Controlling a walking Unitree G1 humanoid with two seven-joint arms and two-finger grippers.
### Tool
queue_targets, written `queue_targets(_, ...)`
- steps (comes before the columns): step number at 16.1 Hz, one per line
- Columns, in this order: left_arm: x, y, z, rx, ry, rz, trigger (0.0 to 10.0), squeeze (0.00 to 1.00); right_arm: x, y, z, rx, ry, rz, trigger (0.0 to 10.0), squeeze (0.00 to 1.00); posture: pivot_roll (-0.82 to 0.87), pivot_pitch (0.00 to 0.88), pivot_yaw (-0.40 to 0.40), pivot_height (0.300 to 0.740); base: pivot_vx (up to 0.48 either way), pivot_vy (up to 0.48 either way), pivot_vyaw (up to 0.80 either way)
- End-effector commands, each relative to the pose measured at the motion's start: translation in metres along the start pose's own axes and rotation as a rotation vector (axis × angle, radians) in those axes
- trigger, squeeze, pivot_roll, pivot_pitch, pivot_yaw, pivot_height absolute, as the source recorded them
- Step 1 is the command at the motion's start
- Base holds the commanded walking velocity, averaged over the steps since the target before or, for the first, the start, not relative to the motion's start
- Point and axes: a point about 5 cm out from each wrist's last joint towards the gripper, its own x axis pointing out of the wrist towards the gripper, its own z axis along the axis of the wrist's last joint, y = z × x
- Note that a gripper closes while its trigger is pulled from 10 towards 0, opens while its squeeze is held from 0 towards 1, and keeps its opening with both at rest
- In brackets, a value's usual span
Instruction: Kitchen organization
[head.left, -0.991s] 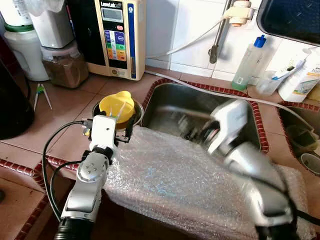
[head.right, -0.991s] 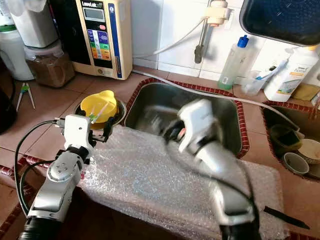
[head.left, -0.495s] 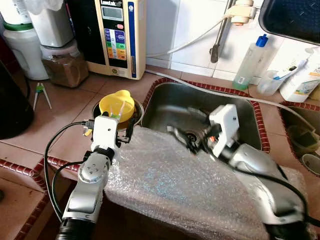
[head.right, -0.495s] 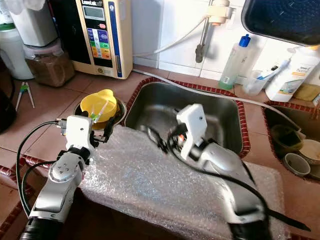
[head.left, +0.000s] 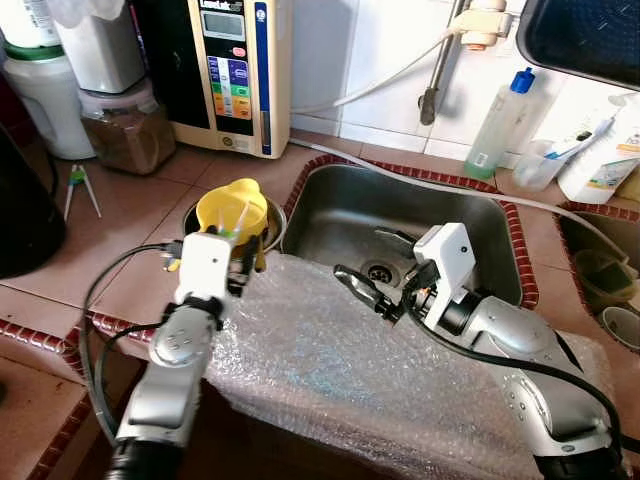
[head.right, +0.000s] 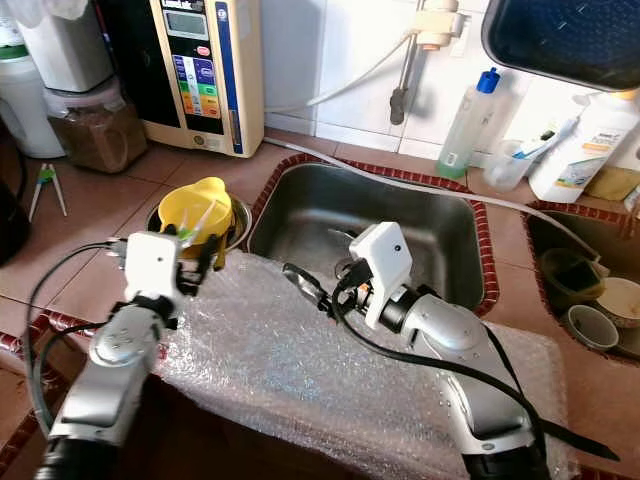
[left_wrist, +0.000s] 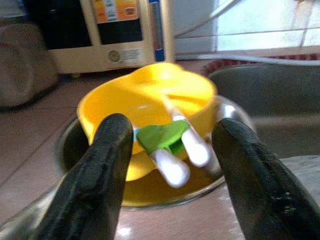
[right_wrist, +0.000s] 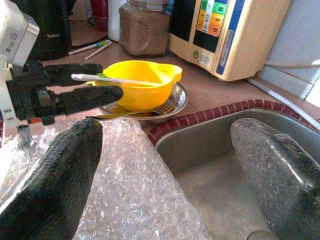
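**Early stage: left gripper closing in on the bowl's utensils**

Bubble wrap (head.left: 330, 370) covers the counter's near edge. Right gripper (head.left: 375, 270) hovers over the sink (head.left: 340, 215) rim, fingers spread, empty. Left gripper (left_wrist: 170, 142), spread, brackets the white-handled utensils (left_wrist: 177, 150) leaning in the yellow bowl (head.left: 233, 208). Nothing grasped yet; by my reading, the sorting remains ahead.
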Motion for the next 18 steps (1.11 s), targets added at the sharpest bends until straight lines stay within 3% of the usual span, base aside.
queue_targets(1,-0.0024,0.0036,-0.0002,0.002,0.003,0.007,0.0,0.00,-0.0007,0.0017,0.0010,-0.015,-0.001,0.016,10.0,0.00,0.00,0.017,-0.058,0.740,0.000,0.000,0.00)
queue_targets(4,-0.0016,0.0053,0.0004,0.017,0.001,0.007,0.0,0.00,0.0013,0.0067,-0.0007,-0.011,0.009,0.073,10.0,0.00,0.01,0.010,-0.060,0.740,0.000,0.000,0.00)
queue_targets(18,0.0006,0.0038,0.0048,0.024,-0.010,0.037,0.0,0.00,0.0060,0.0094,-0.0045,-0.033,0.019,0.094,10.0,0.00,0.01,0.004,-0.071,0.740,0.000,0.000,0.00)
